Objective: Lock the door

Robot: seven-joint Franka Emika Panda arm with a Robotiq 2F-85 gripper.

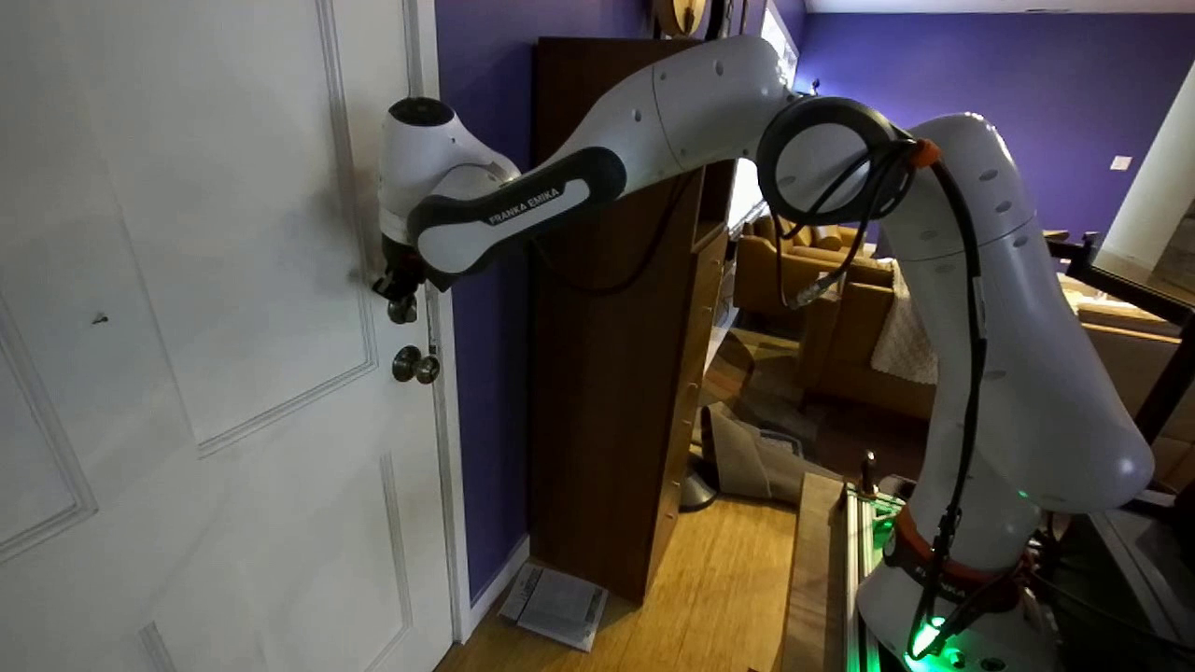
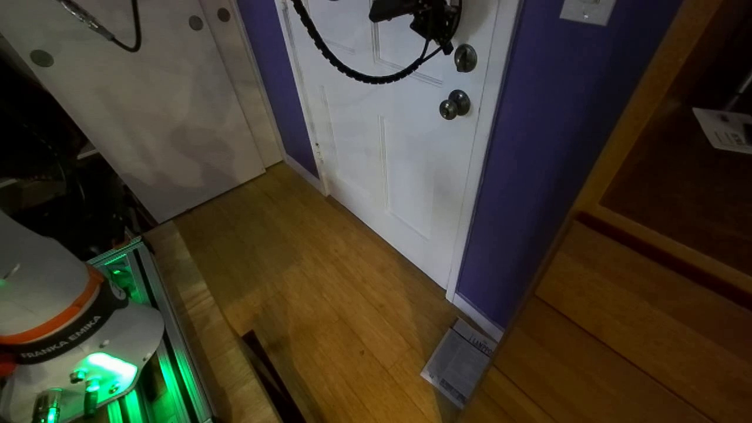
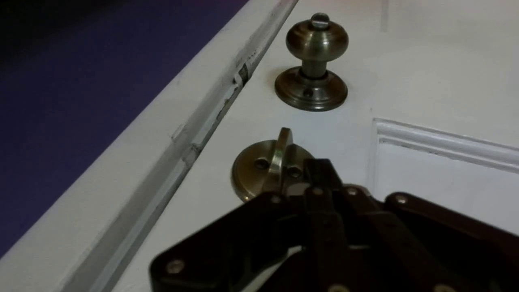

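The white door (image 1: 271, 392) is shut in its frame and shows in all views. Its brass deadbolt has a round plate (image 3: 251, 162) and a thumb-turn (image 3: 279, 156) that stands near vertical in the wrist view. The deadbolt also shows in both exterior views (image 1: 402, 310) (image 2: 466, 57), above the round door knob (image 1: 427, 368). The wrist view is upside down, so the knob (image 3: 317, 42) appears above the deadbolt there. My black gripper (image 3: 318, 164) is shut and empty, its tips beside the thumb-turn, overlapping the plate's edge. Whether the tips touch the lock is unclear.
The white door frame (image 3: 162, 162) and purple wall (image 1: 485, 327) run beside the lock. A tall brown cabinet (image 1: 607, 373) stands close to the arm. A wrapped newspaper (image 2: 459, 361) lies on the floor. A black cable (image 2: 376, 78) hangs below the wrist.
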